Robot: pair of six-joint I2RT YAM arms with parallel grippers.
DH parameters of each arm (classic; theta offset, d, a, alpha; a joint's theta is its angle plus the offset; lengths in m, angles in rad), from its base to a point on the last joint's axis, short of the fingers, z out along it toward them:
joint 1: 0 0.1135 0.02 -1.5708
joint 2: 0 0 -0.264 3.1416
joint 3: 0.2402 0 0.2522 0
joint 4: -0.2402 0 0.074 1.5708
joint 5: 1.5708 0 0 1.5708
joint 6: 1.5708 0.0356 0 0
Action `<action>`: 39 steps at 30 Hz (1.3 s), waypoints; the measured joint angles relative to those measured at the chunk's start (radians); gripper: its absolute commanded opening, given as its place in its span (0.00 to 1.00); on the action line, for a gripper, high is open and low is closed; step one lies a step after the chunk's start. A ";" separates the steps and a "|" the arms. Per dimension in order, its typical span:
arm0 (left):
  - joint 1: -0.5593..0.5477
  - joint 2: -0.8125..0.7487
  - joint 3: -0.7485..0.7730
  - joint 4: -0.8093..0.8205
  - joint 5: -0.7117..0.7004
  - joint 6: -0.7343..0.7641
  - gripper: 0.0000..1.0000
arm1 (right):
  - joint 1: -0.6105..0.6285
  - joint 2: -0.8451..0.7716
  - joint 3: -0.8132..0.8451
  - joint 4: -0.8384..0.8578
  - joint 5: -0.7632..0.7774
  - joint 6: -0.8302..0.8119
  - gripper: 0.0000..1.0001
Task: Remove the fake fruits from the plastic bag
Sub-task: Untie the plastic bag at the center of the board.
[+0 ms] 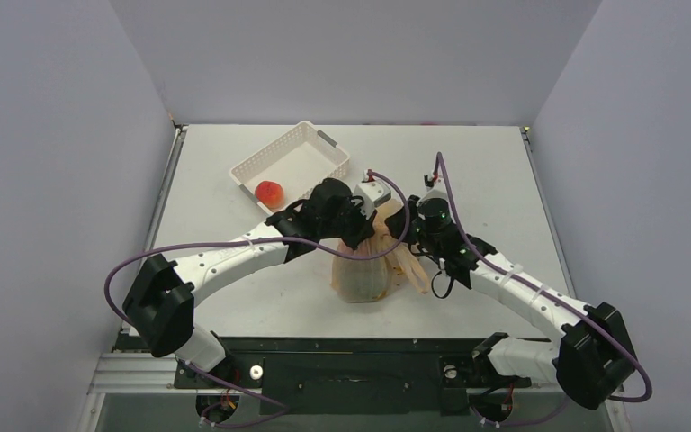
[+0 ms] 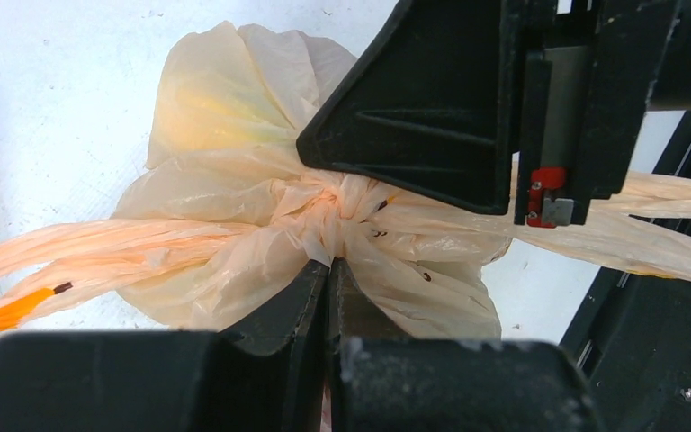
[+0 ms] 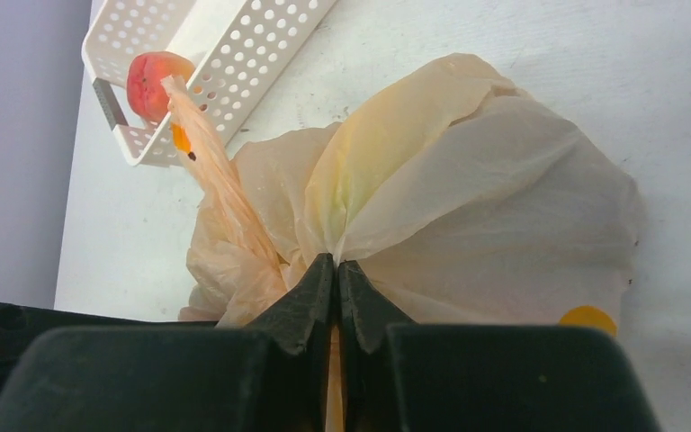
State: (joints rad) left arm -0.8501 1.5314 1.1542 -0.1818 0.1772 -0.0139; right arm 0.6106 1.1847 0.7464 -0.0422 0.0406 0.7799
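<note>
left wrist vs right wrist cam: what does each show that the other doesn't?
Left wrist only: a black part of the right arm above the gathered neck of the bag, with a red tab. Right wrist only: the white basket holding a peach. Both: the bag on the table, pinched by the left end effector in one, the right end effector in the other.

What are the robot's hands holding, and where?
The bag. The left gripper and right gripper each pinch its bunched-up top.
</note>
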 measured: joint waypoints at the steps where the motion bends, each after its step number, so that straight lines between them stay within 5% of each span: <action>1: -0.001 0.000 0.000 0.001 -0.004 0.000 0.00 | -0.002 -0.003 0.000 -0.006 0.007 0.002 0.00; 23: -0.018 -0.055 -0.031 0.052 -0.180 -0.001 0.00 | -0.497 -0.176 -0.050 -0.157 -0.150 -0.066 0.02; 30: -0.018 -0.059 -0.037 0.049 -0.205 0.000 0.00 | -0.397 -0.236 -0.008 -0.333 -0.037 -0.209 0.44; 39: -0.018 -0.059 -0.038 0.044 -0.219 0.000 0.00 | -0.117 -0.320 0.103 -0.439 0.244 -0.359 0.53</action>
State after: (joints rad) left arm -0.8677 1.4727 1.1160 -0.1379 -0.0418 -0.0139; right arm 0.4938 0.8642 0.8494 -0.4808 0.2844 0.4210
